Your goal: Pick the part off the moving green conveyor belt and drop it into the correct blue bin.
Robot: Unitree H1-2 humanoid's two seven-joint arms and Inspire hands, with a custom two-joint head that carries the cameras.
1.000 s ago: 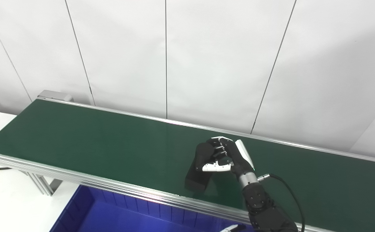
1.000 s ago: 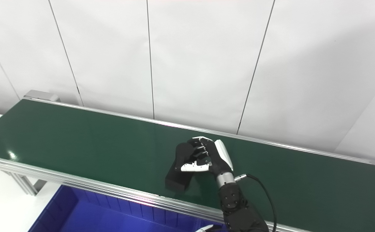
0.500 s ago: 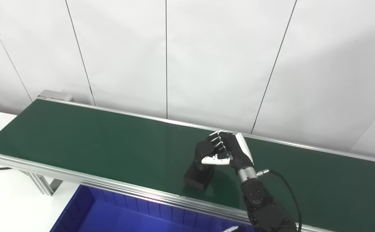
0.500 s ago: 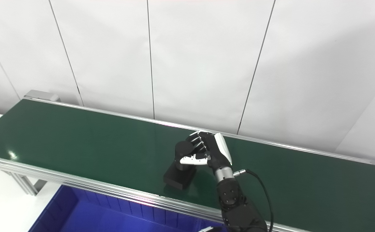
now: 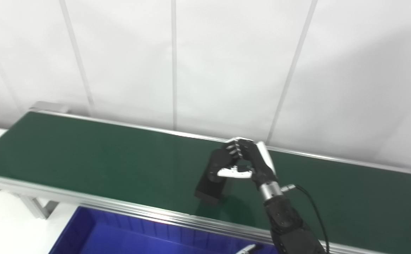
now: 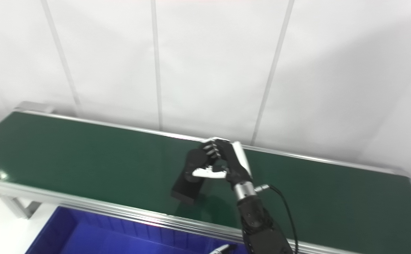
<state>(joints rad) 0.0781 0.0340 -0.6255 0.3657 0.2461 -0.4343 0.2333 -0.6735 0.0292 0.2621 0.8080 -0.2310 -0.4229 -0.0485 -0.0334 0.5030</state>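
A: Left eye view: our right hand (image 5: 245,165) has its fingers (image 5: 234,151) clamped on the black part (image 5: 213,178), upper end gripped, lower end apparently just clear of the green conveyor belt (image 5: 85,155).

B: So we judge the pick is done, or nearly?

A: Yes. Carry and drop into the blue bin (image 5: 127,238) below the near rail are left. Our left hand (image 6: 221,249) only peeks in; we can't tell its fingers.

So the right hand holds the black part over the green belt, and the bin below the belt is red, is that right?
Not quite: the bin is blue, as the left eye view shows. The rest stands: the right hand holds the black part over the green belt.
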